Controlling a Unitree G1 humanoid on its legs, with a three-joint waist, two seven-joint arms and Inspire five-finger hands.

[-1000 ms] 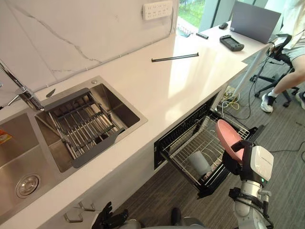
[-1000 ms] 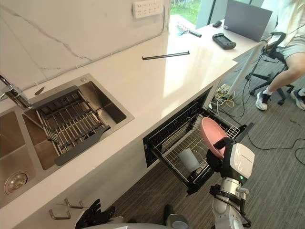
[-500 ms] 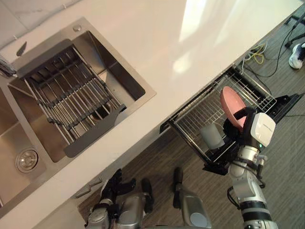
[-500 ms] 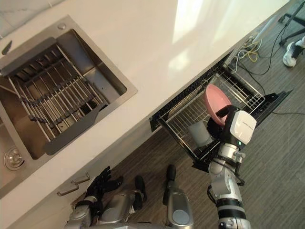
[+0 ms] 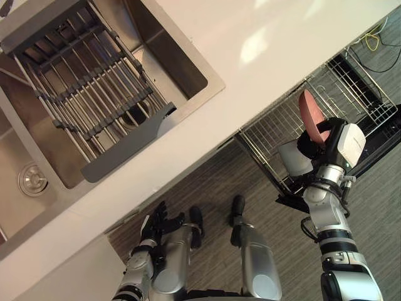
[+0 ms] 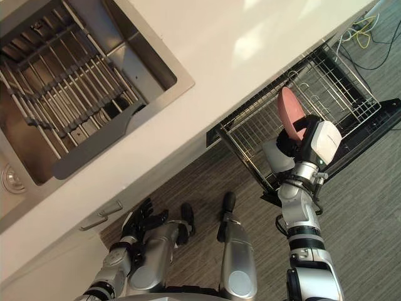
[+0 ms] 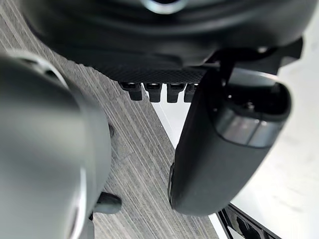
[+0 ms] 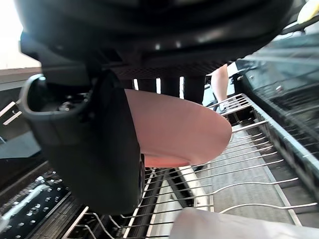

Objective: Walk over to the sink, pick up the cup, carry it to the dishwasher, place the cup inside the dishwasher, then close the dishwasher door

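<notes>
pink shallow bowl (image 5: 309,111) half hidden from us behind dark right hand (image 5: 315,140) | steel sink (image 5: 178,59) cropped at our view's edge

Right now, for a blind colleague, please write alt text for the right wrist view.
The right robot hand grips a pink bowl between thumb and fingers, above the dishwasher's wire rack. A grey cup lies in the rack.

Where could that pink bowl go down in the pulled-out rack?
The silver wire rack is bare past the pink round bowl in the right robot hand, on the side away from the steel sink. Its front edge is crowded: a grey cup sits there, beside the hand.
</notes>
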